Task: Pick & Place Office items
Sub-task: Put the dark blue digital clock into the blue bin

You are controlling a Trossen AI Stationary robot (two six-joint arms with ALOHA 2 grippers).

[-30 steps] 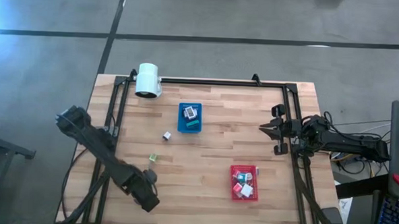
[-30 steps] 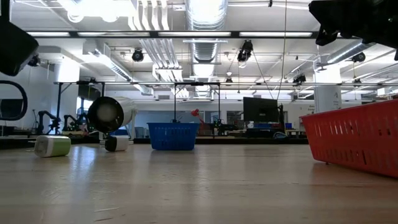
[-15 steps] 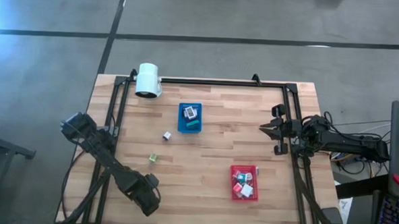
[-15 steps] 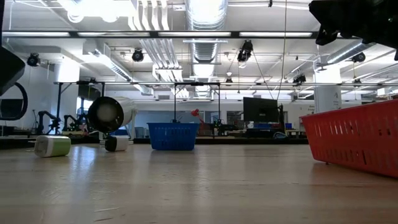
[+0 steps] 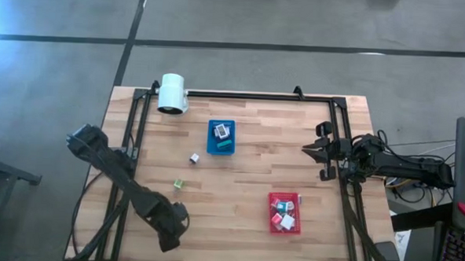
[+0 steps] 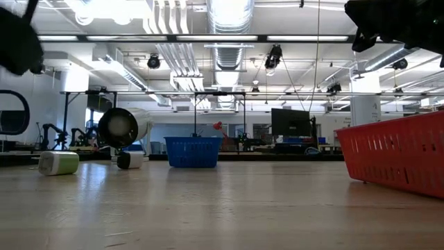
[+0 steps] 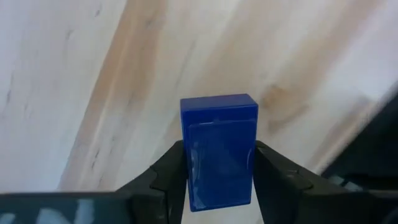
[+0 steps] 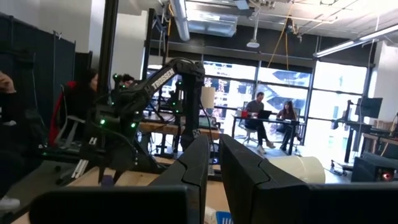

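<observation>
My left gripper [image 5: 170, 238] is at the table's near left, pointing steeply down and shut on a small blue block [image 7: 219, 149]. In the high view the gripper hides the block. My right gripper [image 5: 305, 152] waits shut at the table's right edge, raised clear of the wood. A white-and-black block [image 5: 193, 157] and a green block [image 5: 178, 183] lie loose on the table's left half. The blue tray [image 5: 221, 148] and the red tray [image 5: 274, 199] each hold several small items. My left gripper pinches the blue block between its two fingers, one finger [image 7: 171, 168] on each long side [image 7: 186, 155] of the block. The fingers come from above, slanting down. Bare wood shows all around the block; whether it is lifted off the table I cannot tell.
A white cylinder [image 5: 172, 93] lies at the far left corner beside the black frame rail [image 5: 242, 95]. The table's middle, between the two trays, is bare wood. In the low view the red tray [image 6: 399, 156] stands close on the right.
My left wrist has rolled about the line along which it points, while the hand has stayed over the table's near left corner. The loose blocks and the two trays have kept their places.
</observation>
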